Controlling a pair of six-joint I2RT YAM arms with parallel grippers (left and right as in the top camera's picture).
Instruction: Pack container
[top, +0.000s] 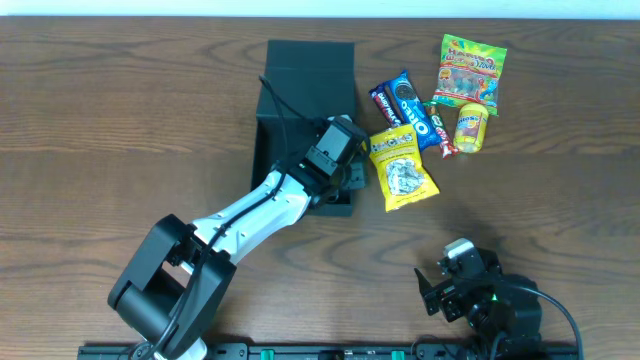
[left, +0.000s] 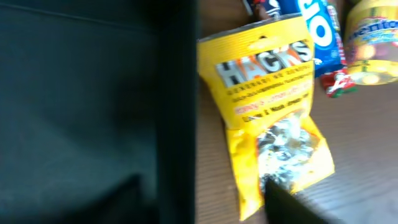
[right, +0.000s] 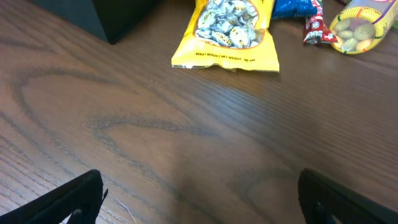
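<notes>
The container (top: 300, 100) is a matte black box with its flap lid raised at the back; its dark inside (left: 81, 93) fills the left of the left wrist view. My left gripper (top: 345, 172) hangs over the box's right wall, open, jaws either side of it (left: 205, 205). One finger (left: 292, 205) is above the lower end of a yellow Hacks bag (top: 402, 168) (left: 267, 93). Nothing is held. My right gripper (top: 440, 278) (right: 199, 199) rests open near the front right, over bare wood.
Right of the box lie a blue Oreo pack (top: 412, 105), a dark bar (top: 388, 105), a gummy bag (top: 468, 70), a yellow Mentos tub (top: 471, 127) and a small red candy (top: 447, 148). The box's corner (right: 106, 15) shows in the right wrist view.
</notes>
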